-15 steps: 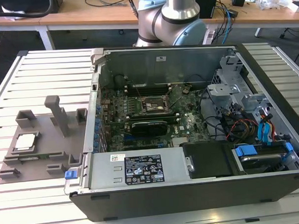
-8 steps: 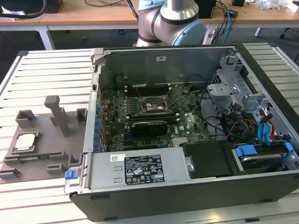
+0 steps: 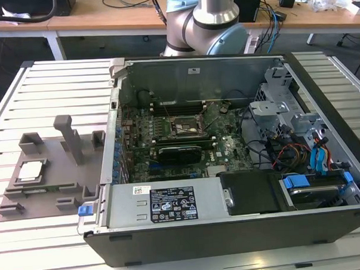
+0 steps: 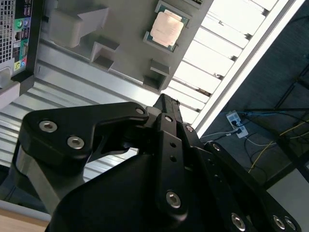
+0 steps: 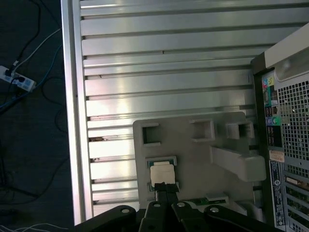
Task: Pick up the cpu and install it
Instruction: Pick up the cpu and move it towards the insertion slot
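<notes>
Hangs above the cpu (image 5: 161, 172) with the gripper (image 5: 165, 186) pinched narrow and empty. Finds that chip flat in a recess of the grey holder (image 3: 63, 173), at the exterior view's left of the open computer case (image 3: 232, 235), likely for easy reach from above.

No lettering can be read anywhere. A black-and-white label (image 3: 172, 204) sits on the grey power supply cover (image 3: 126, 204), its print too small to make out.
</notes>
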Controlling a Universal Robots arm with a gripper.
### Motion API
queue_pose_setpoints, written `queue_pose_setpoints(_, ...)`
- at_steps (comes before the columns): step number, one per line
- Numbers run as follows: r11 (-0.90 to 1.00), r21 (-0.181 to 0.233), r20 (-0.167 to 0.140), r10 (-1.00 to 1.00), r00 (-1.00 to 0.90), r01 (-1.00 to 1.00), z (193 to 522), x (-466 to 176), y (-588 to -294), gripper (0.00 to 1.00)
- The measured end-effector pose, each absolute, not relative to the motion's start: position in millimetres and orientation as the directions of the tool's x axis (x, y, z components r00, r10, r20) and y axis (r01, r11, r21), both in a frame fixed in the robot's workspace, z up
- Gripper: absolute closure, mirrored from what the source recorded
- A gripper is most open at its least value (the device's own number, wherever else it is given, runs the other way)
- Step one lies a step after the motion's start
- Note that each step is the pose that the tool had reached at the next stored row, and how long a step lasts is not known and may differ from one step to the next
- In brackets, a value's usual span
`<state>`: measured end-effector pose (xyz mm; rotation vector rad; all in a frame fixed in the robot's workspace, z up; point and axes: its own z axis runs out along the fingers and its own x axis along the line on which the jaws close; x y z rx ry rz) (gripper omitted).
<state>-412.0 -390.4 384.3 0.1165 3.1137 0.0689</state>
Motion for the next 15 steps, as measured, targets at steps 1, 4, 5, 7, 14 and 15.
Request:
queue_pose_setpoints(1, 0.996, 0.045, -0.023, 0.075, -0.997, 0.074, 384.3, -412.0, -390.4, 0.89)
queue_pose_setpoints(4, 0.996, 0.045, -0.023, 0.075, -0.997, 0.074, 384.2, -412.0, -390.4, 0.89)
queue_pose_setpoints(5, 0.996, 0.045, -0.023, 0.075, -0.997, 0.074, 384.2, -412.0, -390.4, 0.76)
queue_pose_setpoints(7, 0.996, 0.045, -0.023, 0.075, -0.997, 0.074, 384.1, -412.0, -390.4, 0.58)
queue_pose_setpoints(14, 0.996, 0.040, -0.024, 0.075, -0.997, 0.074, 383.7, -412.0, -390.3, 0.34)
queue_pose_setpoints(15, 0.997, 0.036, -0.024, 0.075, -0.997, 0.074, 383.9, -412.1, -390.3, 0.34)
